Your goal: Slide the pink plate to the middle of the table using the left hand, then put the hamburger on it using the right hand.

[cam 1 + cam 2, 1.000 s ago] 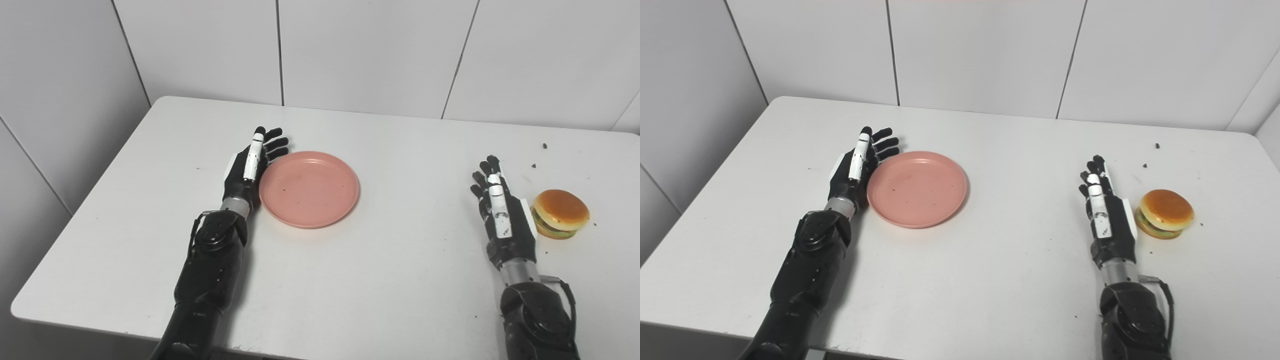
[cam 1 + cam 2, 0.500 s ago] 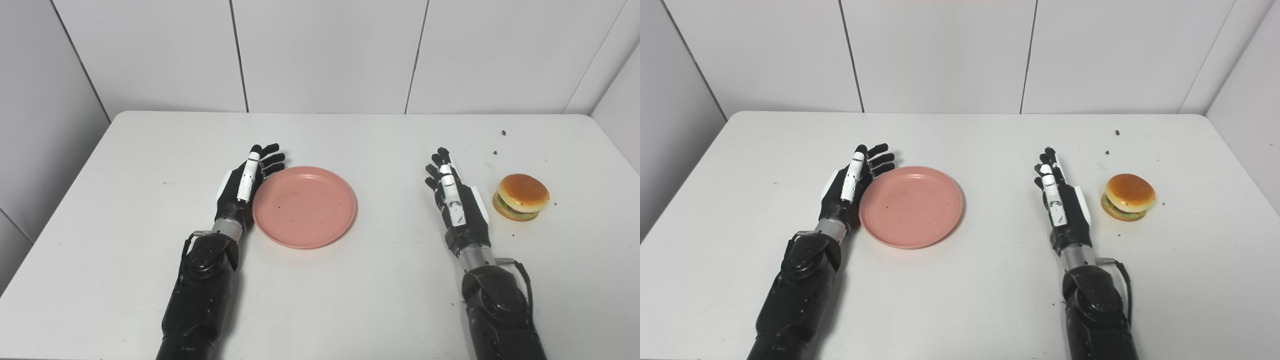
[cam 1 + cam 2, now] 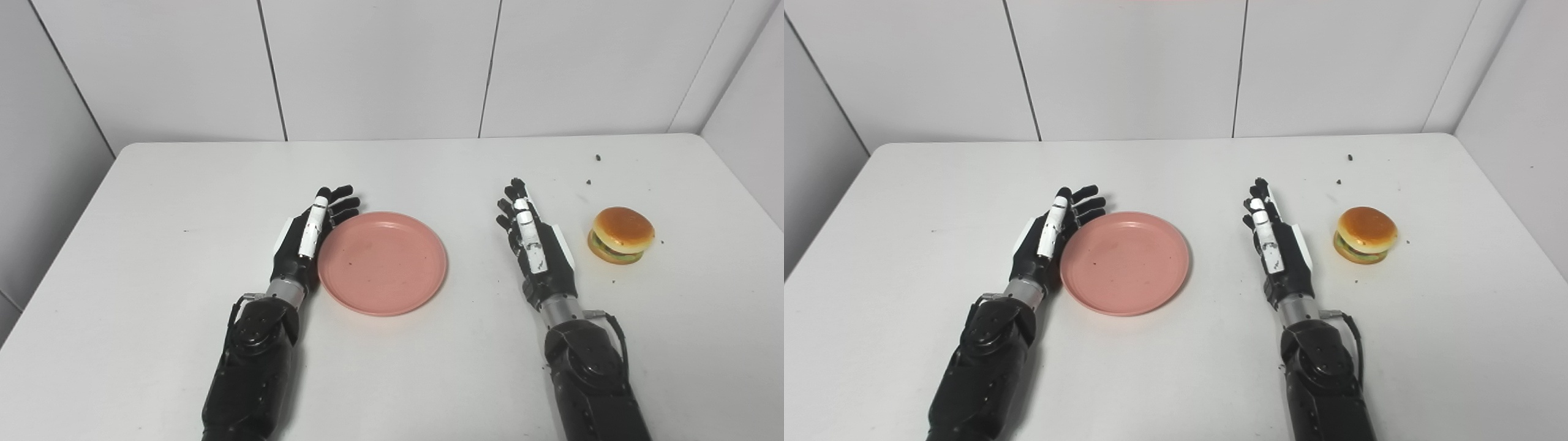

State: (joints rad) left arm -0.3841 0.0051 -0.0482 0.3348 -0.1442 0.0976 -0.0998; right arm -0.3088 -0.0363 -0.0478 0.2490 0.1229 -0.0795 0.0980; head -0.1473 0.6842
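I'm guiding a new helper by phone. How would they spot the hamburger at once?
Look at the white table, on its right side. Just right of the right hand, apart from it, sits the hamburger: small, round, golden-brown bun, unlike the flat pink plate.

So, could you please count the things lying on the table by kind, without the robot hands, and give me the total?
Pink plate: 1
Hamburger: 1
Total: 2, apart from some small dark crumbs on the table, too small to count.
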